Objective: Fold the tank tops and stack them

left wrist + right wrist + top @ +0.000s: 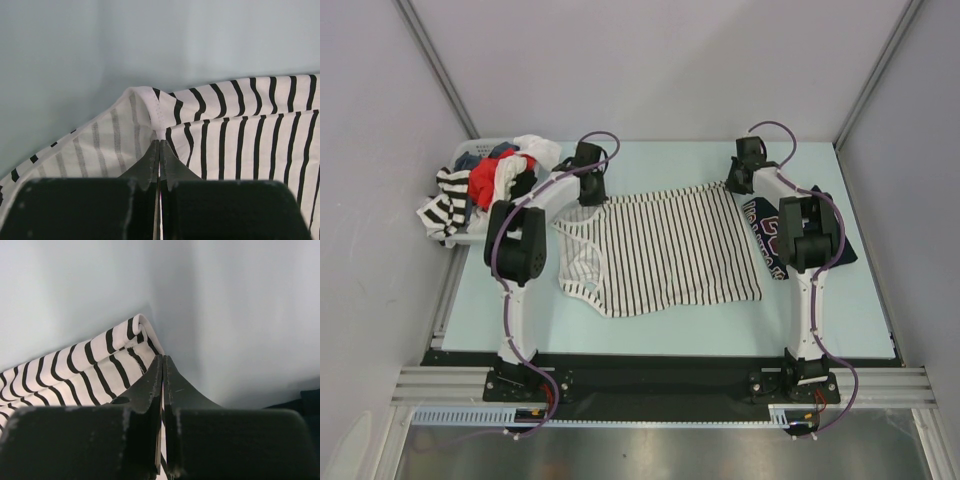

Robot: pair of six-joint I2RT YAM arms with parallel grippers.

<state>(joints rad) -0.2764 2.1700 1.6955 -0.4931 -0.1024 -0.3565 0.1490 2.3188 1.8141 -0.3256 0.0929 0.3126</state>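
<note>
Where the two arms are bolted to the near edge, the pale blue table [500,320] begins. Just past that edge lies the white tank top with thin black stripes [665,250]. It is spread flat across the middle of the table, lying sideways with its strap end toward the left arm [515,250]. Its near edge rests loose on the surface, well apart from either gripper.

To the right, at mid depth, the dark navy jersey [765,228] lies folded flat beside the striped cloth, partly hidden under the right arm [810,240].

Farther back, both arms reach to the far edge of the striped top. The left gripper [590,190] sits at the far left corner. In its wrist view its black fingers [145,165] are pressed together, tips meeting on the stitched hem. There the cloth puckers and lifts into a small peak just ahead of them. The right gripper [735,185] sits at the far right corner. Its fingers [150,385] are likewise pressed together, a sliver of striped fabric shows between them, and the rolled edge of the cloth curls up just beyond the tips. So each pair of jaws is closed on one far corner of the same garment.

At the far left corner of the table stands a white basket [472,150] heaped with mixed clothes, among them a red piece [490,178].
</note>
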